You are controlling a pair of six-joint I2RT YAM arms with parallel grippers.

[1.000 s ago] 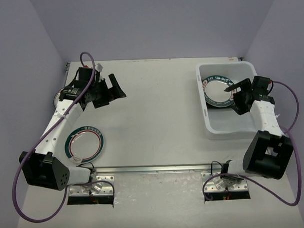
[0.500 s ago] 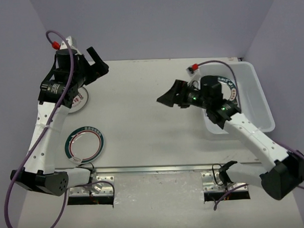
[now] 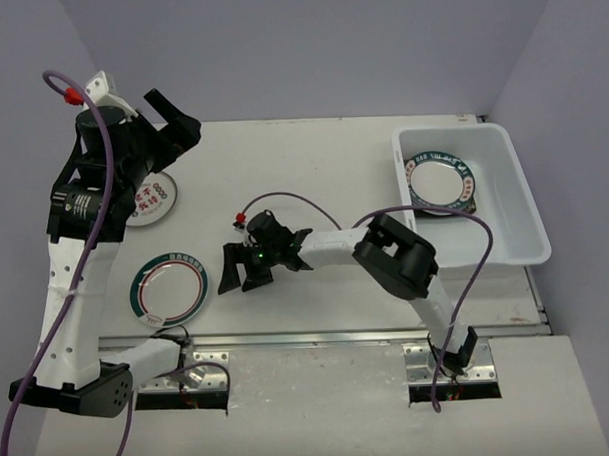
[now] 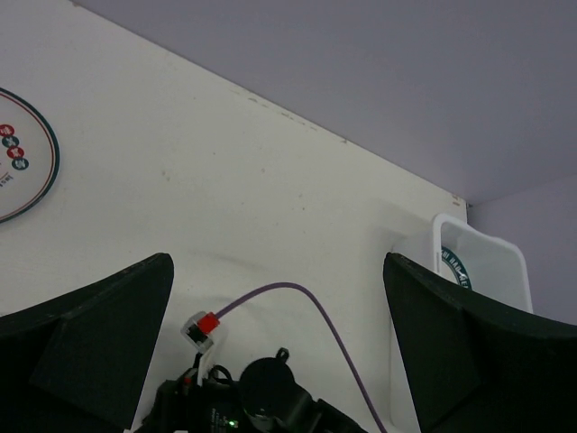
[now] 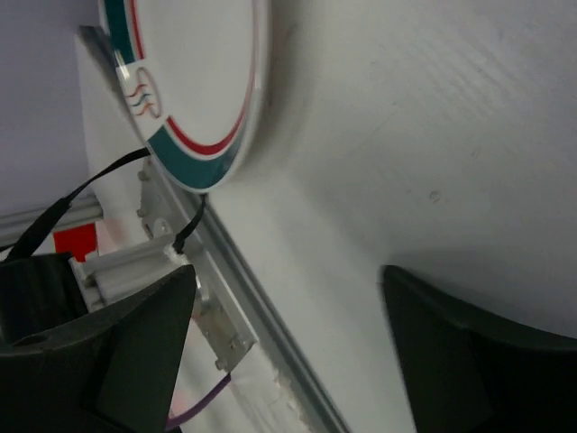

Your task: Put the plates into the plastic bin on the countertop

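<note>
1. The right gripper [image 3: 238, 280] [image 5: 287, 280] hangs low over the tabletop [image 3: 312, 168], just beside the teal plate [image 3: 169, 289] [image 5: 194, 81]; its fingers are spread and hold nothing; the teal plate lies flat near the left end of the near edge, close to the metal rail [image 3: 308, 338].
2. The rim of this plate is thin and sits on the surface; a finger that comes too high can slide over it, and one that comes from the side can push the plate toward the rail instead of catching it.
3. The right arm is stretched far across the tabletop; the bin [image 3: 463, 240] [image 4: 482, 262] stands at the far right corner, so the way back is long; I judge that a plate pinched only by its rim can tilt and slip out on such a way.
4. One plate in the bin [image 3: 439, 178] [image 4: 455, 266] lies there already; a plate let go from too high can knock on it, or catch the wall of the bin.
5. The left gripper [image 3: 181, 117] [image 4: 278, 262] is held high over the far left corner, spread wide and empty; below it, by the left edge, lies the medallion plate [image 3: 155, 198] [image 4: 18, 153]; if it comes down now, both arms work on the left side and can hit each other.
6. The purple cable [image 3: 283, 197] loops loose behind the right wrist; it may snag.
</note>
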